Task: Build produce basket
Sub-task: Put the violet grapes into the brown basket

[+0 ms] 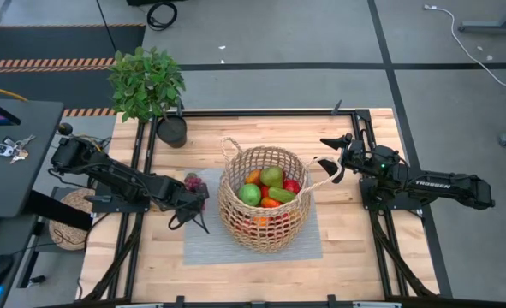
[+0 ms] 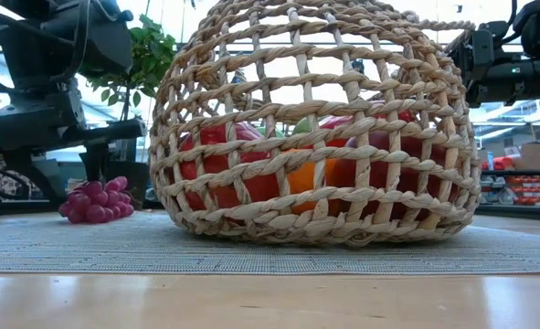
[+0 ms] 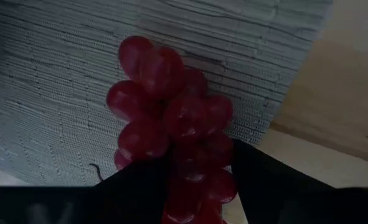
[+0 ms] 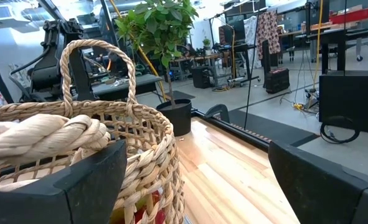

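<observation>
- Left wrist view, nearest: the left gripper (image 3: 199,180) has its two dark fingers on either side of the lower end of the grapes (image 3: 171,118). The bunch lies on the grey mat (image 3: 47,93), close to the mat's left edge, with bare wood just beyond.
- Whether the fingers already press on the bunch or are only closing round it cannot be told; the gap between them is narrow and filled with fruit.
- Judgement: the step in hand is the pick of the grapes. It is done well with a gentle close low on the cluster, a straight lift clear of the mat, then a carry over the rim before release. A grip on only a few berries risks the bunch swinging or dropping.
- High view, middle: the basket (image 1: 264,198) stands on the mat at the table's centre. The produce (image 1: 268,188) inside it includes green, orange and red pieces; the grapes lie outside it, just off its left side.
- Room: the path from the grapes to the basket is short and unobstructed, but the rim is tall and a loop handle rises on that side, so height is needed first.
- Right side: the right gripper (image 1: 333,162) waits with jaws wide apart, the basket's right handle looped over one finger.
- Far corner: a potted plant (image 1: 150,85) stands at the table's far left corner, well apart from the work.
</observation>
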